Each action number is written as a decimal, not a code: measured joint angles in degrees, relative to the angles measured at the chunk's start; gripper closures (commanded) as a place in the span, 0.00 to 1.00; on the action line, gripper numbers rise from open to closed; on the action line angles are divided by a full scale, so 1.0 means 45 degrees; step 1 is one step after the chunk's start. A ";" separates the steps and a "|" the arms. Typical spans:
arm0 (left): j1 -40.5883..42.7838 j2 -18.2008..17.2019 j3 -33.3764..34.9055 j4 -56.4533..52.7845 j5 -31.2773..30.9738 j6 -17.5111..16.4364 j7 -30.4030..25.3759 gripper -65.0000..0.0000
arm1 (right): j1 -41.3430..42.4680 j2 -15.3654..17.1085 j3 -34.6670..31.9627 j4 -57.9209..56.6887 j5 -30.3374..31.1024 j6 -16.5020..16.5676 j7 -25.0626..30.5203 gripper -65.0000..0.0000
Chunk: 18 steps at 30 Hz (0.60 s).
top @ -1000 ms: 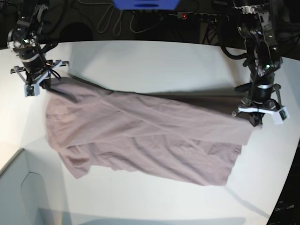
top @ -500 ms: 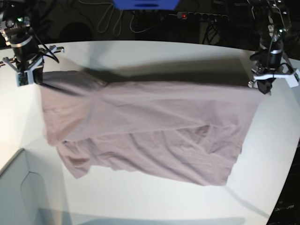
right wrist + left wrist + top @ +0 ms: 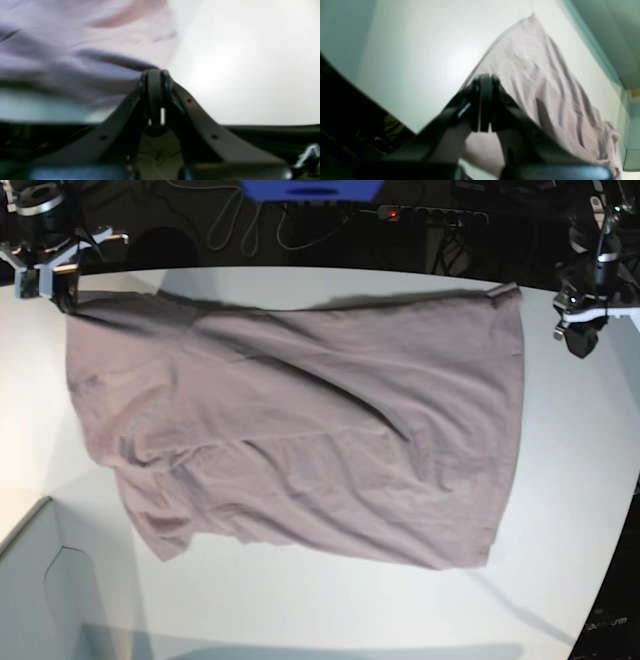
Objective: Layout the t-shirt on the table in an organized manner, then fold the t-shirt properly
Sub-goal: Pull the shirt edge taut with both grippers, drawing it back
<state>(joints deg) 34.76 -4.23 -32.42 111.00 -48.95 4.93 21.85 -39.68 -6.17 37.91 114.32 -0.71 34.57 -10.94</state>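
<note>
1. On the table [image 3: 585,490], the shirt [image 3: 300,430] lies spread wide, reaching most of the way from one side to the other. It lies mostly open rather than bunched.
2. My right gripper [image 3: 60,292] is at the far corner of the shirt on its side. Its jaws are pressed together, and in its wrist view the cloth runs right up to the fingertips [image 3: 155,75]. I judge it has that corner pinched.
3. My left gripper [image 3: 578,342] is closed tight too. In the base view it hangs just beside the other far corner, apart from the cloth. In its wrist view the shirt's edge seems to meet the tips [image 3: 485,78], so I cannot tell whether it has any cloth.
4. I judge the laying-out step mostly done but not finished. The far edge is pulled fairly straight, yet a long diagonal crease crosses the middle. The near part towards the pale box [image 3: 40,600] is rumpled, with a layer doubled under and a sleeve crumpled.
5. Left to do, as I read it, is to let go, smooth that near part and free the sleeve.
6. No fold has been made yet, so the whole folding half of the task remains.
</note>
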 measured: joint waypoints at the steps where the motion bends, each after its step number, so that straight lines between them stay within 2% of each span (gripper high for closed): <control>1: -0.0005 0.0010 0.0019 -0.0015 -0.0029 -0.0010 0.0049 1.00 | 0.0010 -0.0151 0.0180 0.0000 -0.0015 0.0277 0.0019 1.00; 3: -0.0053 0.0024 0.0010 -0.0087 -0.0029 -0.0024 0.0087 1.00 | 0.0010 -0.0330 0.0427 0.0000 -0.0034 0.0918 0.0107 1.00; 9: 0.0340 0.0257 -0.0034 -0.0151 0.0015 -0.0024 0.0117 1.00 | 0.0039 -0.0495 0.0481 -0.0078 -0.0024 0.0928 0.0121 1.00; 13: -0.0568 0.0204 0.0058 -0.1496 0.0034 -0.0053 0.0039 0.98 | 0.0602 -0.0500 0.0481 -0.0408 -0.0131 0.0928 -0.0058 1.00; 16: -0.0680 0.0228 0.0083 -0.2351 0.0083 -0.0049 0.0087 0.85 | 0.0840 -0.0500 0.0452 -0.0393 -0.0083 0.0933 0.0117 1.00; 18: -0.0680 0.0199 0.0058 -0.2778 0.0092 0.0005 0.0092 0.69 | 0.0782 -0.0491 0.0457 -0.0393 -0.0092 0.0933 0.0092 1.00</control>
<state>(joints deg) 31.70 -3.33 -32.16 98.50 -48.53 4.95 22.26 -36.16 -8.38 39.97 112.55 -1.13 38.76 -10.52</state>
